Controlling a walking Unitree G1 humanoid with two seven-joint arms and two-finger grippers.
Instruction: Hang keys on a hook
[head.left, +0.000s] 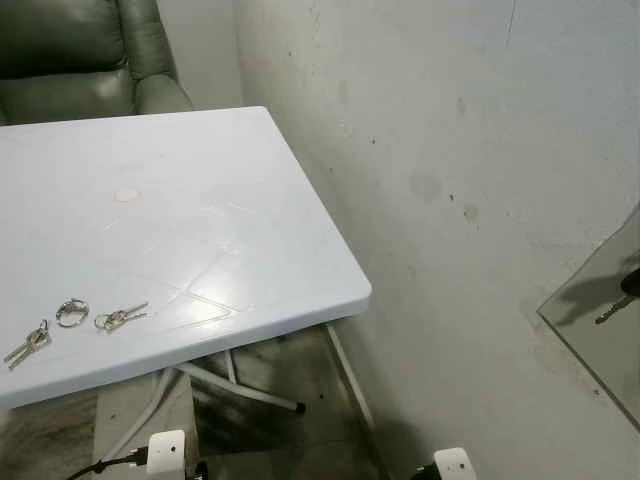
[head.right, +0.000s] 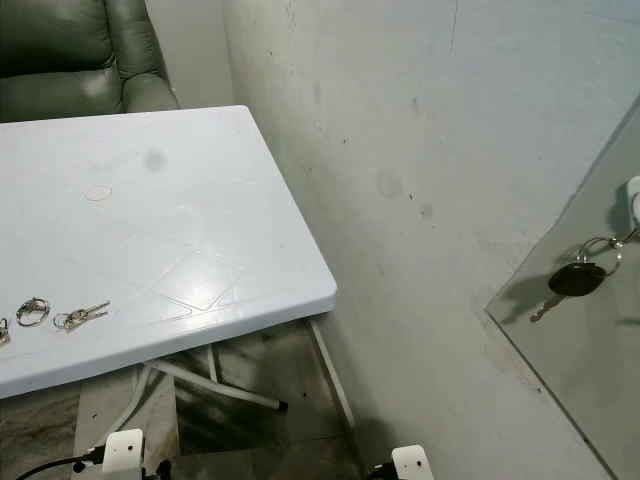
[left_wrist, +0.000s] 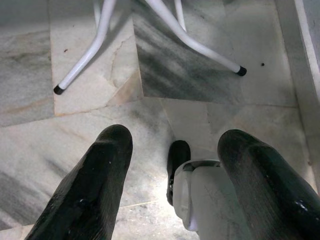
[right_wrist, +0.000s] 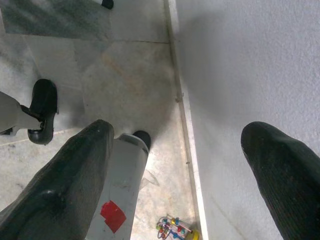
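Beside grey wall (head.left: 450, 150), white table (head.left: 200, 200).

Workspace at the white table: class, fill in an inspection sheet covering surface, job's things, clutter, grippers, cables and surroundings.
Surface: white table, bare apart from keys.
Job's things: three key sets near the front edge; black-fob key already hanging on a hook at a panel on the wall.
Clutter: small toy on the floor.
Grippers: left gripper and right gripper open, hanging over the floor.
Cables: black cable at lower left.
Surroundings: green armchair, scuffed wall, marble floor.
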